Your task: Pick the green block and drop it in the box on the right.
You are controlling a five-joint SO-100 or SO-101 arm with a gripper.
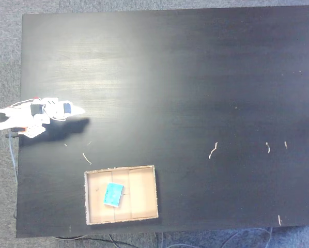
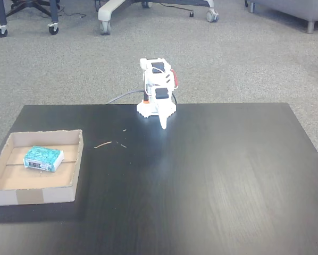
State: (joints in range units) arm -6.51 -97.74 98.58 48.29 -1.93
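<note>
The block (image 1: 113,194) is lying flat on the floor of the box (image 1: 146,192) in a fixed view from above, sitting a little left of the box's middle and clear of all four walls, slightly askew to them. In a fixed view from the front, the block (image 2: 43,158) is resting toward the far end of the box (image 2: 36,195), about midway between its left and right walls, with a lighter edge facing the camera.

The box is sitting on the black tabletop (image 1: 206,88), close to the tabletop's lower edge as the view from above shows it, and at the left edge of the tabletop (image 2: 223,180) as the front view shows it.

The arm is folded up well apart from the box, at the tabletop's rim. From above, the claw (image 1: 78,110) is pointing away from the rim, above and to the left of the box; its fingers are looking pressed together to a single tip, holding nothing. From the front, the claw (image 2: 162,123) is pointing down at the tabletop, to the right of the box and farther back, also narrowing to one point.

A few thin pale scraps (image 1: 213,150) are lying scattered on the tabletop, one scrap (image 2: 102,144) lying just beyond the box's right wall.
</note>
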